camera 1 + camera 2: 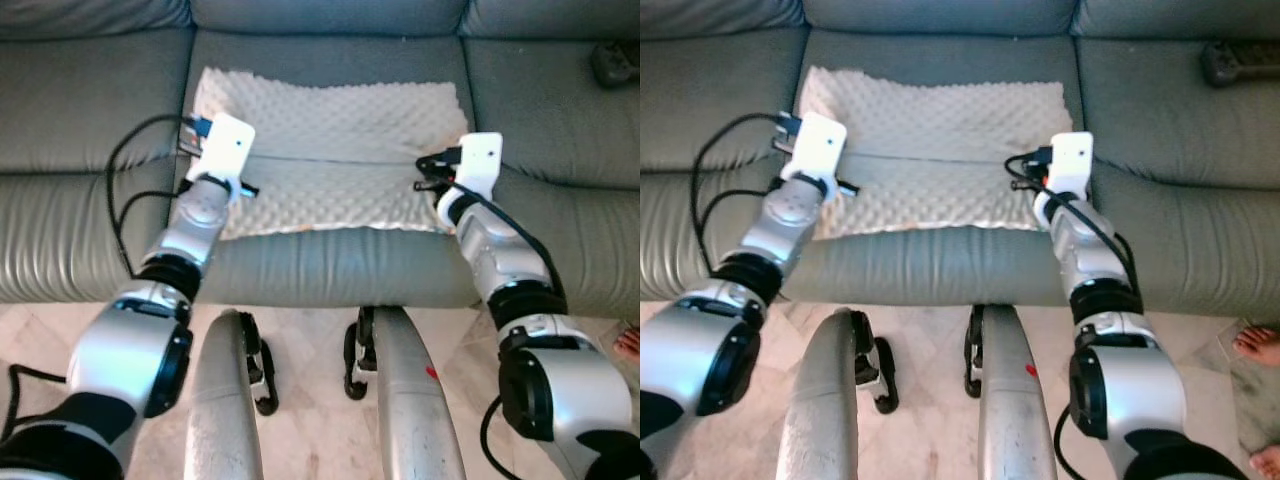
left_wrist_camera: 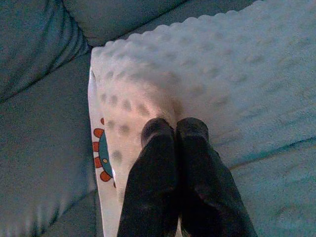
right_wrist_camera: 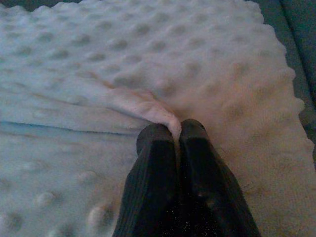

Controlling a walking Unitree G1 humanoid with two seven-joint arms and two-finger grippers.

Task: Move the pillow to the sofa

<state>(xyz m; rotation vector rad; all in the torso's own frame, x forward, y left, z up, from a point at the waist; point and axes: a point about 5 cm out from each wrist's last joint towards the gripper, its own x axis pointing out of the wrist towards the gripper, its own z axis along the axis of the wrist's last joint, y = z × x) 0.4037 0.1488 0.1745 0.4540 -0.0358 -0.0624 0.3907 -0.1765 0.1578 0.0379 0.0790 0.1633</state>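
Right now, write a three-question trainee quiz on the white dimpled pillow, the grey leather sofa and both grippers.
1. True or false: the white dimpled fabric pillow lies flat on the seat of the grey leather sofa.
2. The right gripper is: A) open above the pillow, B) shut, pinching a fold of the pillow's cover, C) resting on the floor.
3. Fill in: the left gripper is shut on the pillow near an edge that shows a printed ____ and teal pattern.

Key: 1 true; 2 B; 3 red.
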